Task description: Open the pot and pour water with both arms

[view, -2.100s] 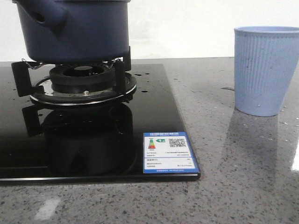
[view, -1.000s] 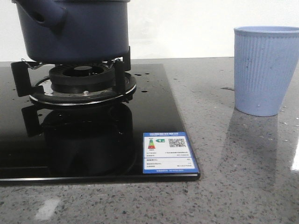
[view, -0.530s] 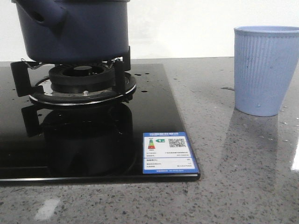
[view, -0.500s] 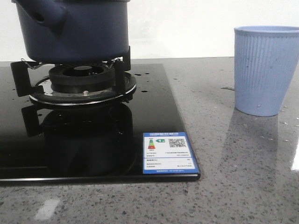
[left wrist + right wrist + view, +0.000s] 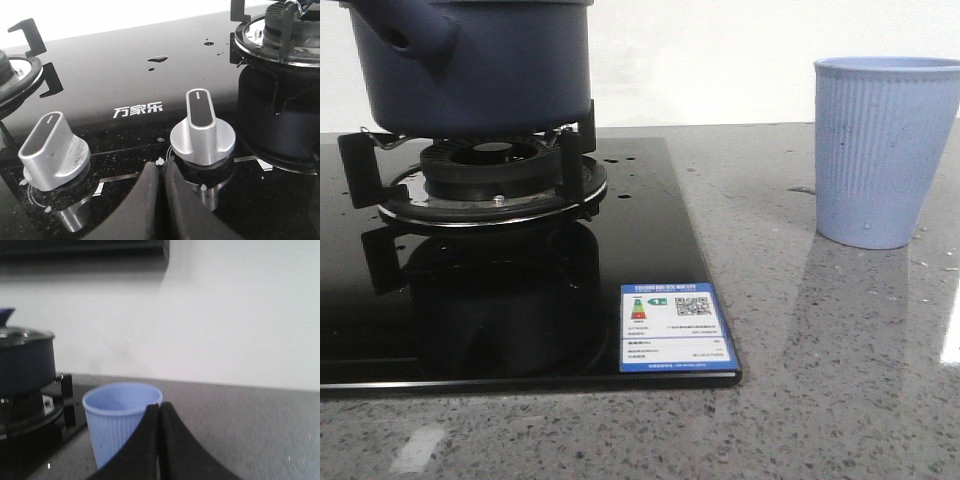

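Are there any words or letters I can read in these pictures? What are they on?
"万家乐" in white, on the black glass stove top, behind the two silver knobs.
Blue and white sticker on the stove's front corner: a QR code and coloured bars, but its print is too small to read.
Pot and cup: no writing.

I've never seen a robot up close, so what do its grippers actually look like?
Only the fingertips show, in the wrist views. The left gripper has two smooth, matte black fingers that curve and taper to rounded tips. The right gripper looks the same. No cables, markings or arms are visible.
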